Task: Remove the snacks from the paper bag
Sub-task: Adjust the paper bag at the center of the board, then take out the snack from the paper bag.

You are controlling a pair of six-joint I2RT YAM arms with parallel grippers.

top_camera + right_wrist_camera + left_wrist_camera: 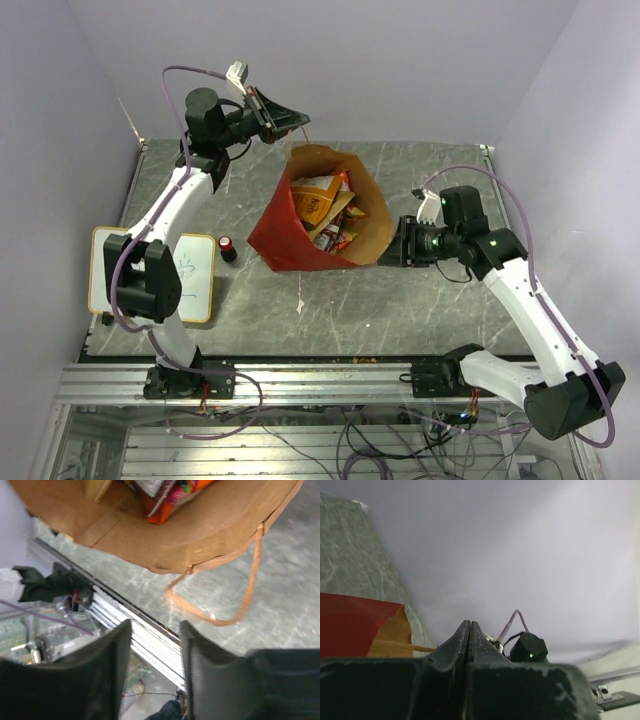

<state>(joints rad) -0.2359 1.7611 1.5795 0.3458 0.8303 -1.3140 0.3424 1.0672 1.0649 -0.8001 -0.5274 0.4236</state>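
- Right gripper (pixel 155 626): jaws parted, nothing between them.
- Glossy flat snack packets (pixel 325 205), orange, red and yellow: all inside the large red paper bag with brown kraft lining (pixel 272 228), heaped near its mouth.
- Bag lies tilted on the grey marbled table (pixel 420 320), base near-left, mouth up and rightward.
- Loose orange cord handle (pixel 250 580) dangles just ahead of the right fingers.
- Left gripper (pixel 470 625): closed, seemingly pinching the far cord handle (pixel 405 645).
- Judgement: right arm nearer; packets lie leftward through the mouth.
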